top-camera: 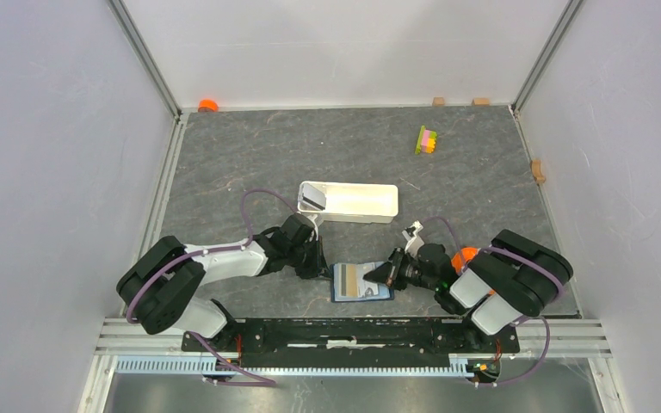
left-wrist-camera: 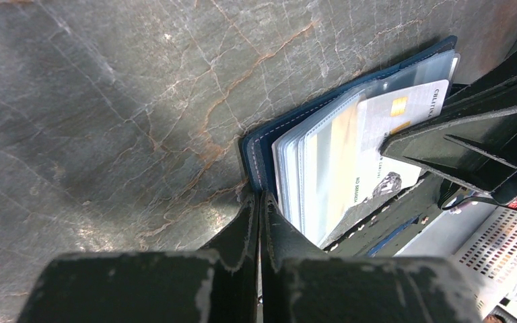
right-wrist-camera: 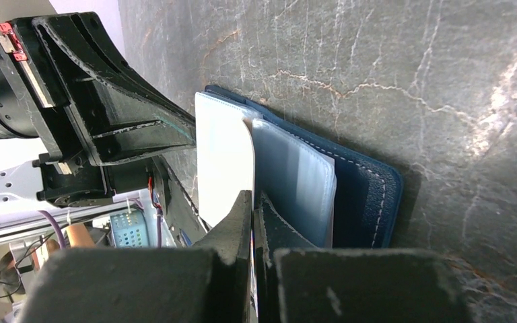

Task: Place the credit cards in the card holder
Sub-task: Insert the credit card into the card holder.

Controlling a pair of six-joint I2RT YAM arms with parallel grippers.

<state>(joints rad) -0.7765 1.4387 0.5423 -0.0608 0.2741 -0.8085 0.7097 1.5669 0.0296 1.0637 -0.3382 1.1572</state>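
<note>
A white tray [top-camera: 363, 199] sits behind both hands, with a block stack [top-camera: 427, 139] far back on the right. The open wallet [top-camera: 353, 292] lies on the surface [top-camera: 250, 163]. The left hand [top-camera: 320, 270], fingers together, touches its left edge. The right hand [top-camera: 385, 274], fingers together too, rests on its right side. The wrist views show a card [left-wrist-camera: 404, 128] in the clear pockets.

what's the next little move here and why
Probably ease the right gripper a little further toward the left gripper, sliding the card deeper into the card holder. Both grippers are shut. The right tips appear to press on the card, which lies only partly under a clear sleeve, while the left tips sit at the holder's opposite edge.
</note>
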